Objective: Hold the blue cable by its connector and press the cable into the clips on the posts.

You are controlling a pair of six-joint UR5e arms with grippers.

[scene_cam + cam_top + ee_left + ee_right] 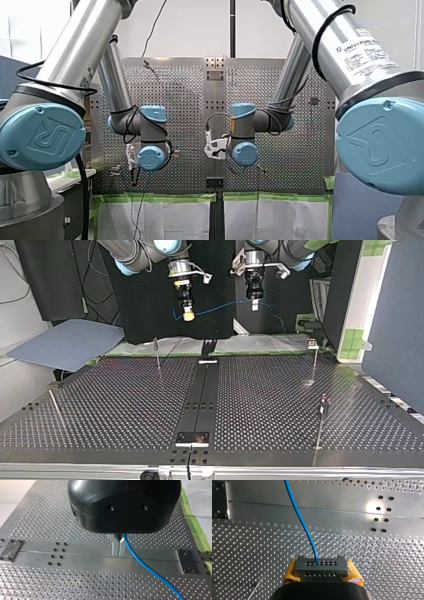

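Observation:
High above the table's far edge in the top view, a thin blue cable [220,306] sags between both grippers. My right gripper [188,316], at that view's left, has yellow pads. In the right wrist view my right gripper [321,572] is shut on a grey perforated connector [321,565], and the blue cable [302,522] leaves the connector's face ahead of the fingers. My left gripper [255,305] hangs at the top view's right. In the left wrist view its metal fingers [115,547] are shut on the blue cable [150,568], which trails off beside them.
Thin posts stand on the perforated table [125,405]: one at the far left [157,354], one at the far right [314,360], one nearer on the right [322,417]. A dark rail [200,400] runs down the middle. A fourth post stands at the left.

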